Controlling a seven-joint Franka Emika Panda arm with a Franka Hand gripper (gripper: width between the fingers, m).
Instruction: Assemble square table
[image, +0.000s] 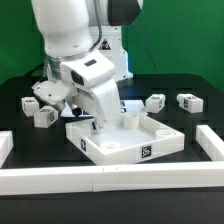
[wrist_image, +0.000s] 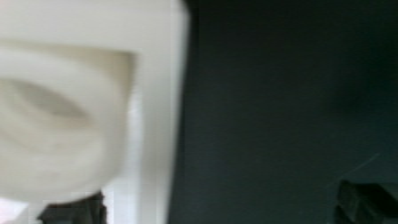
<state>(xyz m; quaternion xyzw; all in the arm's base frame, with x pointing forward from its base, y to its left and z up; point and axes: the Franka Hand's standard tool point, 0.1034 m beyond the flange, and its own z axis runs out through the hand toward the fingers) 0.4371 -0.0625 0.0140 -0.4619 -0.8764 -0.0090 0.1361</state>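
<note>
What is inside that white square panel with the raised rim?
A round corner socket shows in the square table panel. The gripper and arm cover the exterior view's upper centre, so anything there is hidden.

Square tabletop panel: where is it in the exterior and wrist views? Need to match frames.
Exterior view: the square tabletop panel sits in the lower centre of the picture.
Wrist view: seen close up, only its raised rim and one round corner socket show.
Shared landmark: the black table bordering the rim.
</note>
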